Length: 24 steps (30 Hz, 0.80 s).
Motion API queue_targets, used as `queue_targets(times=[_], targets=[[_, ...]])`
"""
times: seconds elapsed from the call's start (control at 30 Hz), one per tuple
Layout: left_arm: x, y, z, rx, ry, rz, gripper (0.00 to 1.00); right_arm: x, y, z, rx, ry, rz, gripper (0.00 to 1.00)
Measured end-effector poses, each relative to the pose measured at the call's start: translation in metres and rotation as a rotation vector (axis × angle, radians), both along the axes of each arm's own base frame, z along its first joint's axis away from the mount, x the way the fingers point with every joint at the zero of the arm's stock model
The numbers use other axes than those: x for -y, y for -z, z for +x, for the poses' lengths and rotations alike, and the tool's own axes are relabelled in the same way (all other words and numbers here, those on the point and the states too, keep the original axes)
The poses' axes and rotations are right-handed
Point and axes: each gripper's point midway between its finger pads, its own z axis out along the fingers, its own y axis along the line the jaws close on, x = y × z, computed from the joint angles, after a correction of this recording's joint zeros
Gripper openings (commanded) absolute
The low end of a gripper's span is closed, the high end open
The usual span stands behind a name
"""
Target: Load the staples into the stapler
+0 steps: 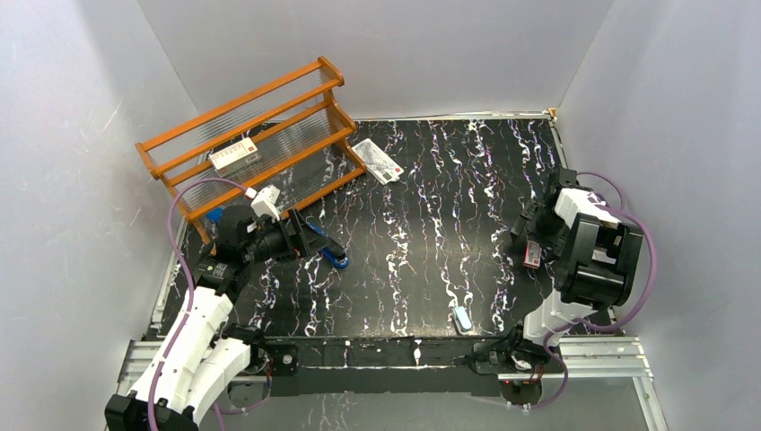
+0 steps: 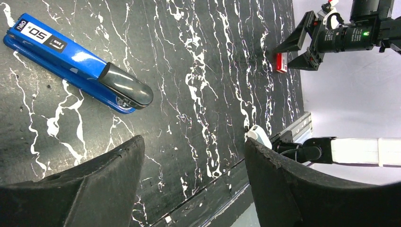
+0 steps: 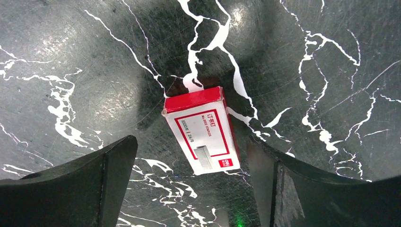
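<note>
Left fingers [image 2: 108,179] wide apart, empty, near the stapler [image 2: 71,61] on the worktop [image 2: 198,85], rigid, probably hefty, pinch across its narrow body; right fingers [image 3: 94,179] wide apart, empty, above the staples box [image 3: 203,130], light, crushable card, take long sides

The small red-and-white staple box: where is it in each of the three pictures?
Top external: right of centre, staple box at the right pincer.
Left wrist: box upper right, small, below that open pincer.
Right wrist: box centre, flat on the table, between the fingers.
Shared landmark: the right pincer over it.
</note>
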Motion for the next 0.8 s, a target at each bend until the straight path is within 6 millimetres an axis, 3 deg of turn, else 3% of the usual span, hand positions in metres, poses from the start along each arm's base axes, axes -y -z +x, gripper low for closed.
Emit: queue_targets(times=[0.23, 0.43, 0.63, 0.8], targets=[[0.000, 0.001, 0.000, 0.005, -0.002, 0.015, 0.74, -0.001, 0.009, 0.001, -0.024, -0.013, 0.012, 0.71], [-0.001, 0.000, -0.001, 0.020, -0.004, 0.021, 0.74, 0.001, 0.009, 0.005, -0.008, -0.033, 0.007, 0.61], [-0.002, -0.001, 0.000, 0.029, -0.013, 0.028, 0.74, -0.004, 0.007, 0.009, 0.016, -0.039, 0.030, 0.58], [-0.003, 0.000, 0.001, 0.028, -0.016, 0.031, 0.74, -0.021, -0.003, 0.015, 0.051, -0.097, 0.026, 0.56]])
